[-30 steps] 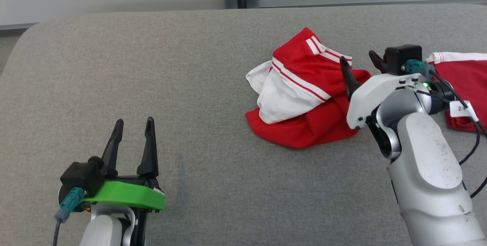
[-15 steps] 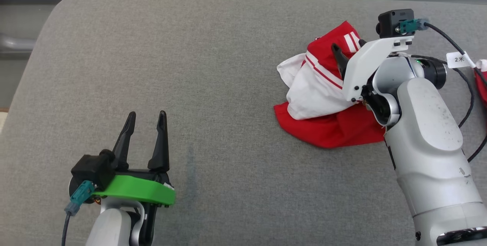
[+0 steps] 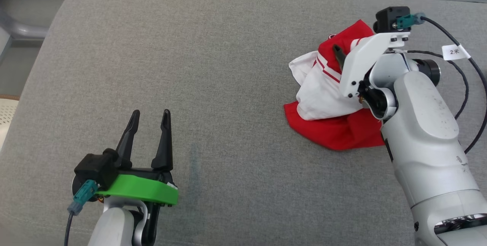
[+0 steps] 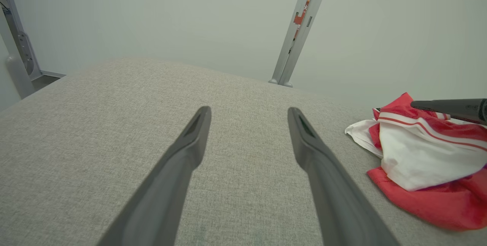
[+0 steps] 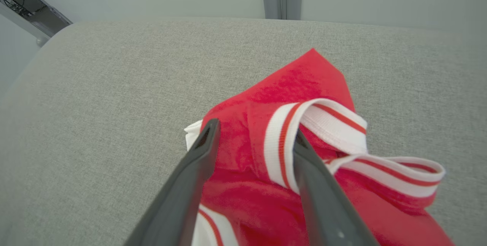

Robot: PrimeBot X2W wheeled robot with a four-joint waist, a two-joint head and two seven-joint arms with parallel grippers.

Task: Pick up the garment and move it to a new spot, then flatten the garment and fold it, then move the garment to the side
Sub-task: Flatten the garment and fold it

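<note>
The garment [image 3: 323,97] is a crumpled red and white heap with striped bands on the right of the grey cushion; it also shows at the right of the left wrist view [image 4: 418,154]. My right gripper [image 3: 348,44] reaches into its top. In the right wrist view its fingers [image 5: 255,134] stand apart on either side of a raised red fold [image 5: 312,75], and a white striped band lies over the right finger. My left gripper [image 3: 150,113] hovers open and empty at the lower left, far from the cloth, with bare cushion between its fingers [image 4: 249,111].
The grey cushioned surface [image 3: 209,67] has a rounded far-left corner, with floor beyond it. A metal post [image 4: 300,29] stands behind the far edge against a pale wall. A black cable with a label [image 3: 452,52] loops beside my right wrist.
The head camera has swung, shifting the whole picture. My right gripper has moved left and down onto the garment's top and its fingers have narrowed around a fold. The left gripper has kept still.
</note>
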